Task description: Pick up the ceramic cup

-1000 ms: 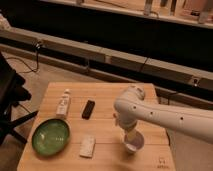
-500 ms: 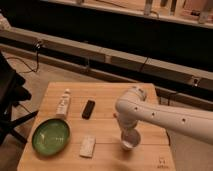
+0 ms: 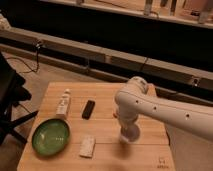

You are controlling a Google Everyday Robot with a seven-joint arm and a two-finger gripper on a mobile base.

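One small whitish-grey ceramic cup (image 3: 129, 135), lower right of centre, held above the light wooden table (image 3: 107, 125), under the arm's end. Appears upright, axis vertical, though mostly merged with the arm. Gripper (image 3: 126, 131) right at the cup, grasping it. One white robot arm (image 3: 165, 110) enters from the right edge, elbow bent above the table. One round green plate (image 3: 50, 136) lower left. One flat white rectangular block (image 3: 87, 146) beside it. One black oblong device (image 3: 88, 108) centre. One small pale bottle (image 3: 63, 104) lying left of it.
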